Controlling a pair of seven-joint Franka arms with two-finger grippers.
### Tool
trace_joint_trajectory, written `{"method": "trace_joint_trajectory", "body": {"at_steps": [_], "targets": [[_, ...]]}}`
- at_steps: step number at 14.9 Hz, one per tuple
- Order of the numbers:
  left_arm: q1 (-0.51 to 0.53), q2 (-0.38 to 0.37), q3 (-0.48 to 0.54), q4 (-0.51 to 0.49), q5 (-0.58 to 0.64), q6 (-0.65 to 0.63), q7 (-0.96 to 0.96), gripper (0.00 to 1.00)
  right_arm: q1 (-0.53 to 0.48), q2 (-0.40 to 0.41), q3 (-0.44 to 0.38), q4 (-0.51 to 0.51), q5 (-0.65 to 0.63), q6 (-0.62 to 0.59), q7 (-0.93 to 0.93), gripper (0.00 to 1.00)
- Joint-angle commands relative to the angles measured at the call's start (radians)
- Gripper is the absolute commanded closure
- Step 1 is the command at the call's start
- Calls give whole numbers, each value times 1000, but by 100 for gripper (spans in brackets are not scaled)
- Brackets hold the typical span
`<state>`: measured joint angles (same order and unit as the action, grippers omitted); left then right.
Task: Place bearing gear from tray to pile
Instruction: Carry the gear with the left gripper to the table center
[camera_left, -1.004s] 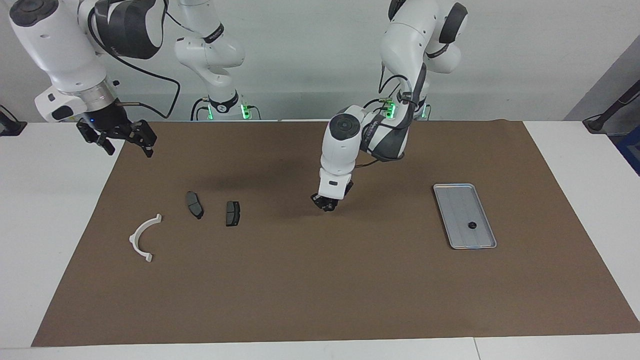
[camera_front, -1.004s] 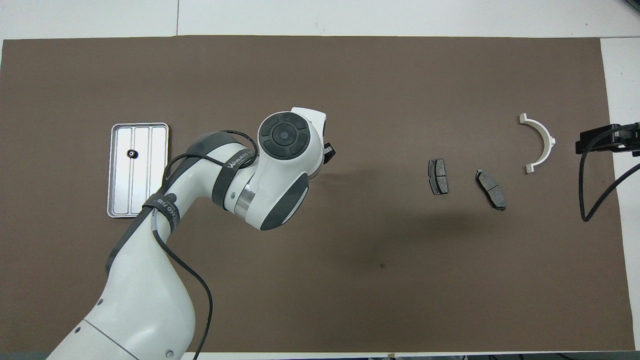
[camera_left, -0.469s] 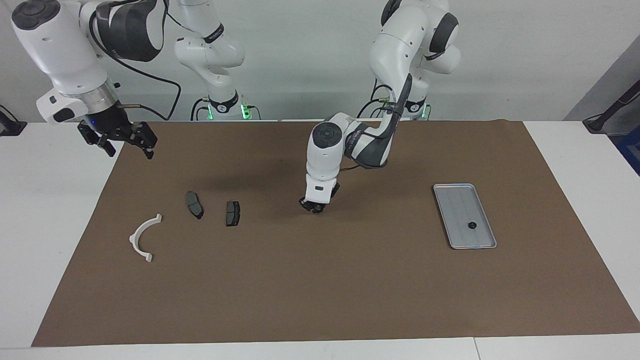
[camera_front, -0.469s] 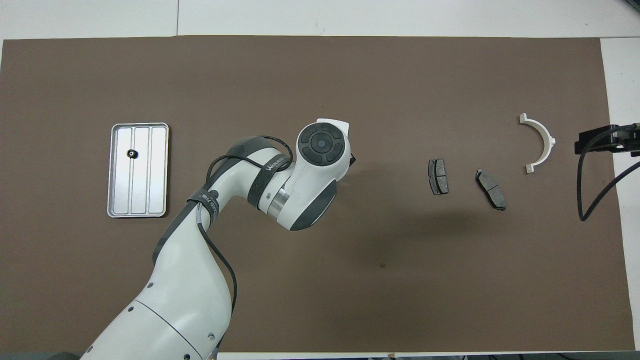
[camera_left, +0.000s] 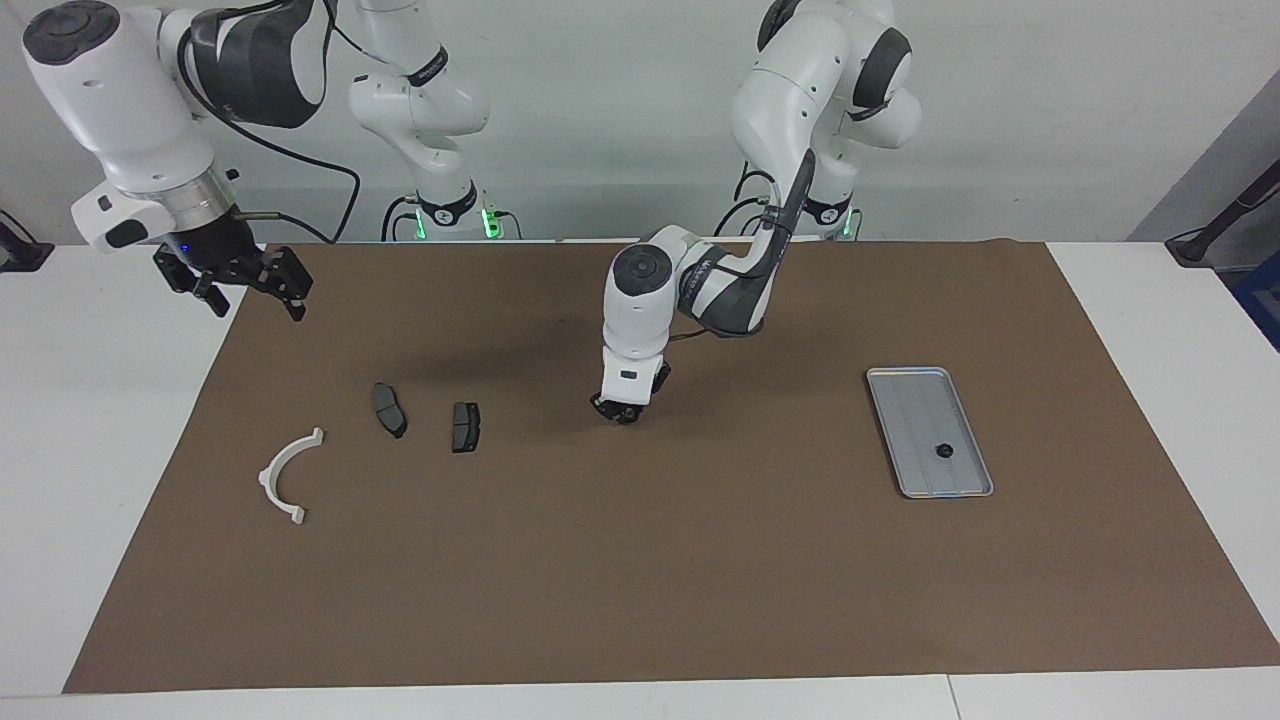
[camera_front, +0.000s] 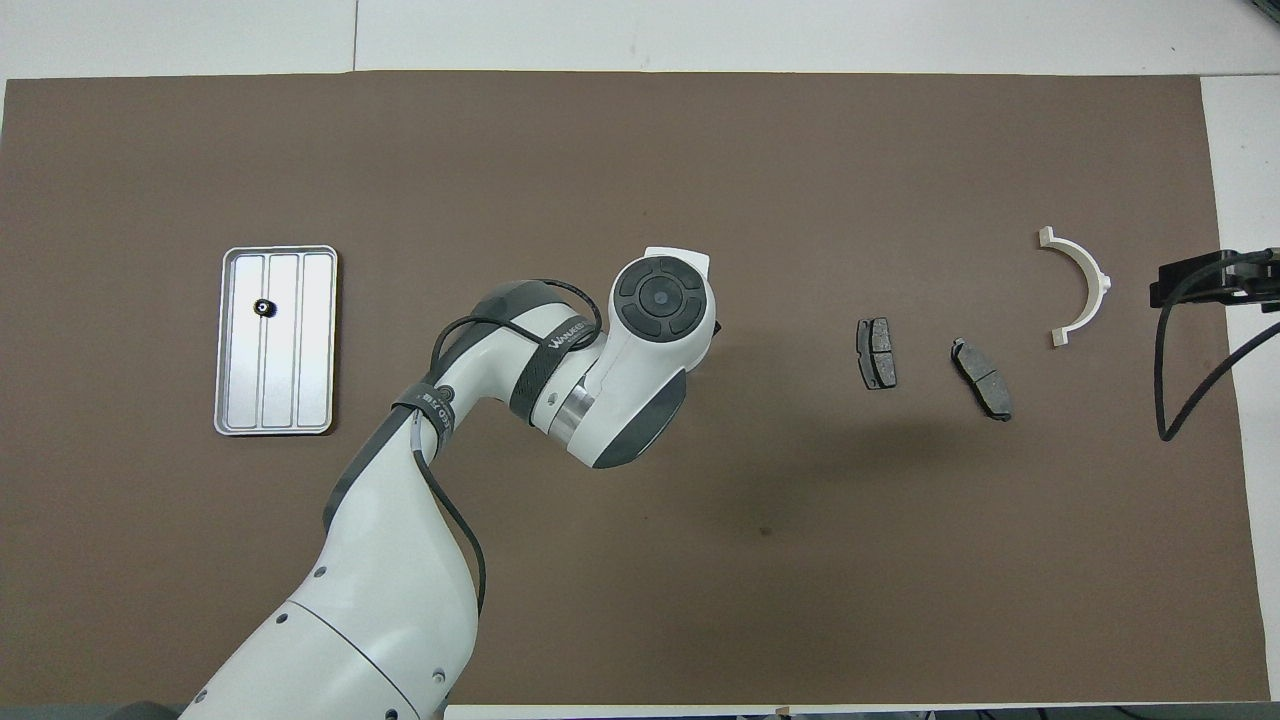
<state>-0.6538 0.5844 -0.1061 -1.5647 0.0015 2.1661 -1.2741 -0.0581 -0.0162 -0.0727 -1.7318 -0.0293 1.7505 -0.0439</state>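
A small black bearing gear (camera_left: 942, 450) (camera_front: 263, 307) lies in the silver tray (camera_left: 905, 372) (camera_front: 228, 340) toward the left arm's end of the mat. The pile is a white half-ring bracket (camera_left: 264, 478) (camera_front: 1100, 280) and two dark brake pads (camera_left: 389, 409) (camera_left: 465, 427) (camera_front: 876, 353) (camera_front: 982, 378) toward the right arm's end. My left gripper (camera_left: 622, 410) hangs low over the mat's middle, between tray and pile, fingertips a little apart; what they may pinch does not show. In the overhead view its own wrist covers it. My right gripper (camera_left: 245, 280) (camera_front: 1190, 280) waits open over the mat's edge beside the pile.
A brown mat (camera_left: 640, 600) (camera_front: 640, 150) covers most of the white table (camera_left: 100, 450). The left arm's elbow and cable (camera_front: 440, 440) stretch over the mat between the tray and the middle. A black cable (camera_front: 1170, 400) hangs from the right arm near the bracket.
The left arm has swung its gripper away from the tray toward the pile, staying low over the mat. The right arm and all the parts have stayed put.
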Motion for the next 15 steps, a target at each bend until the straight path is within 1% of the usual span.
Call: {"method": "trace_joint_trajectory", "body": {"at_steps": [1, 3, 5, 7, 8, 10, 11, 13, 14, 15], "targets": [[-26, 15, 19, 5, 6, 12, -22, 97, -17, -10, 10, -29, 5, 32, -28, 0], [-26, 15, 19, 5, 9, 15, -28, 95, -17, -10, 10, -29, 3, 41, -28, 0], [-26, 15, 19, 3, 9, 15, -41, 89, -16, 1, 10, -29, 3, 47, -28, 0], [-26, 15, 19, 3, 17, 15, -42, 72, -12, 9, 10, -25, 3, 60, -28, 0], [-26, 14, 19, -1, 18, 15, -54, 57, -9, 16, 10, -19, 3, 60, -28, 0], [-26, 14, 19, -3, 18, 15, -60, 2, -8, 16, 10, -18, 3, 66, -28, 0], [-26, 12, 20, -3, 18, 8, -60, 0, -8, 18, 10, -18, 3, 67, -30, 0], [-21, 5, 22, -2, 20, -9, -59, 0, -11, 21, 10, -17, 3, 78, -33, 0], [-6, -11, 22, -3, 25, -17, -54, 0, -11, 22, 10, -17, 3, 79, -33, 0], [12, -43, 22, -5, 25, -40, -47, 0, -11, 25, 10, -17, 3, 79, -31, 0]]}}
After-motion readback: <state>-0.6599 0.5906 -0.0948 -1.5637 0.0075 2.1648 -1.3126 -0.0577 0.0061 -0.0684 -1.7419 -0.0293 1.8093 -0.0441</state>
